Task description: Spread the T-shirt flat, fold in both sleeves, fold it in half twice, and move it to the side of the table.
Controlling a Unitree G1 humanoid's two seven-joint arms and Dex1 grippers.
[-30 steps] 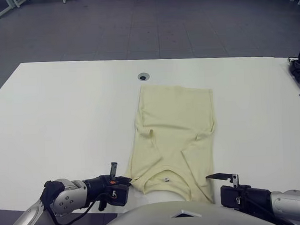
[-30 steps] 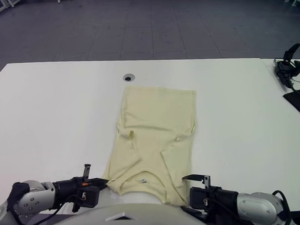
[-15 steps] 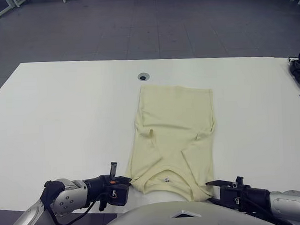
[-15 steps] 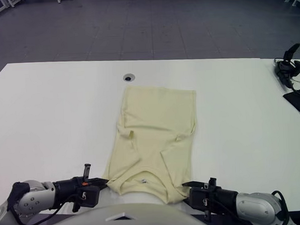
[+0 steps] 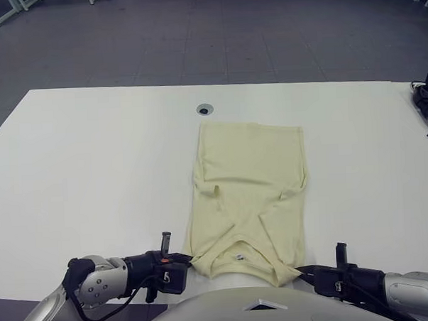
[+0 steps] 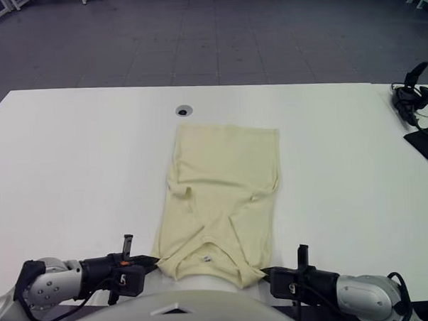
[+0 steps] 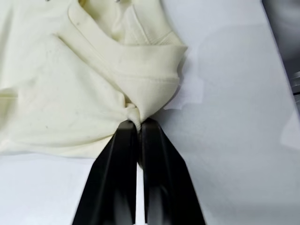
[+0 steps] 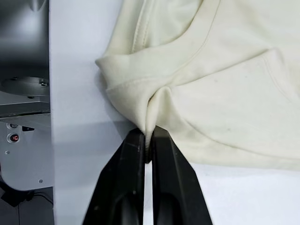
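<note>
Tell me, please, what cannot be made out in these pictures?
- Left wrist view: how much shirt sits inside the left gripper; its shut fingers cover it.
- Right wrist view: likewise for the right gripper.
- Right eye view: dark things at the right edge of the table, cut off by the frame.
- Right eye view: small round thing beyond the shirt, too small to identify.

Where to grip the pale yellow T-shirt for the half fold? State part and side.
Grip the pale yellow cotton T-shirt at its two collar-end corners, coming low from the white table's near edge: it lies lengthwise, collar nearest. The left gripper and right gripper are shut there.
</note>
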